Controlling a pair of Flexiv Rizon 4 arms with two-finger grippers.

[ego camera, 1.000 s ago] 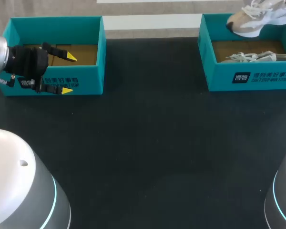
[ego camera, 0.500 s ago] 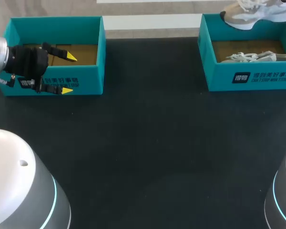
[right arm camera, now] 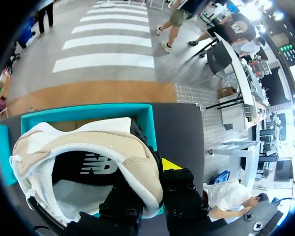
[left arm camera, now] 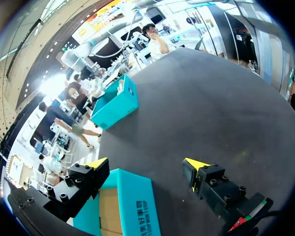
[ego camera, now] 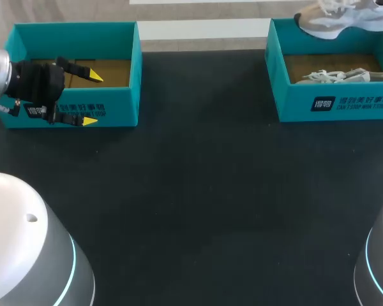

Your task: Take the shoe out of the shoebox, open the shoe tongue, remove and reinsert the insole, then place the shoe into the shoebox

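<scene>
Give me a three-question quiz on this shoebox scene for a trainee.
1. True or false: the open left pincer straddles the front wall of the left shoebox.
2. Where is the lifted shoe? A: in the left pincer. B: above the right shoebox. C: inside the left shoebox.
3. How many shoes lie inside the right shoebox?
Key: 1 true; 2 B; 3 one, the second shoe.

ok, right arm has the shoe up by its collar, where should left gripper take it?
Likely the toe, approached from the robot's left. The shoe hangs above the shoebox with its toe pointing that way and nothing around it; the right gripper pinches the collar wall. The left gripper is open.
</scene>
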